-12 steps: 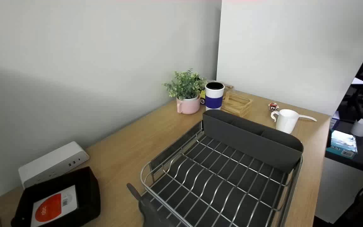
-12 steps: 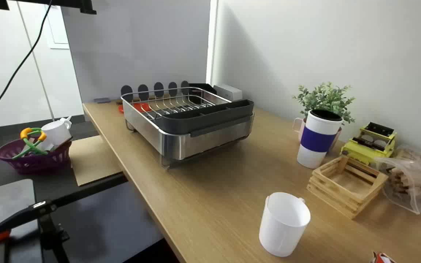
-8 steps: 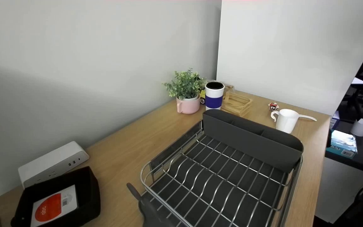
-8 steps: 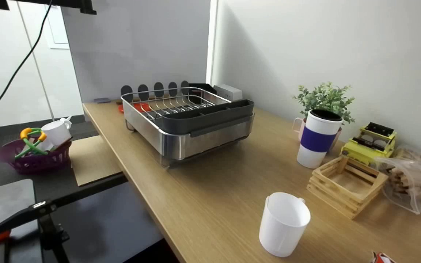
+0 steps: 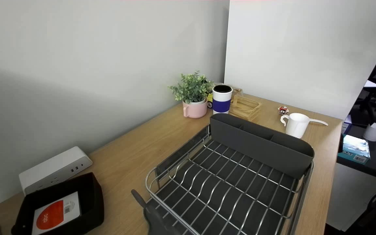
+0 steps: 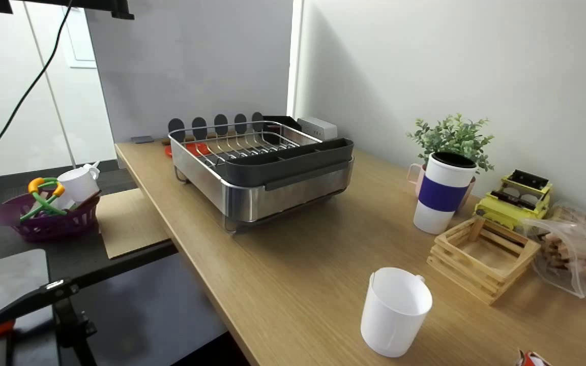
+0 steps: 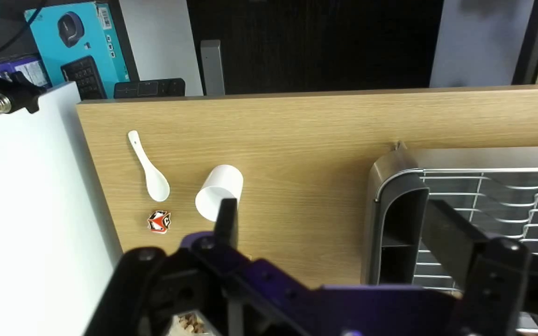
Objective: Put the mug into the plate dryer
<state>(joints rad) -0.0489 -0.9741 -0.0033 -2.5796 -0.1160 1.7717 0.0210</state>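
The white mug (image 5: 297,125) stands upright on the table beyond the rack. In an exterior view its handle shows on its left side. In the other exterior view the mug (image 6: 394,315) is near the front, its handle mostly hidden behind it. The plate dryer (image 5: 259,143) is a grey wire rack with a dark compartment tray at one end; that end (image 6: 293,188) faces the mug. In the wrist view my gripper (image 7: 332,212) is wide open and empty, above the table. One finger overlaps the mug (image 7: 224,184) in the picture; the other overlaps the rack (image 7: 371,224).
A white spoon (image 7: 150,170) and a small red-white cube (image 7: 159,221) lie near the mug. A blue-banded cup (image 6: 443,195), a plant (image 6: 450,137), a wooden crate (image 6: 484,259) and a yellow toy (image 6: 511,203) stand along the wall. A black tray (image 5: 93,202) lies beside the rack.
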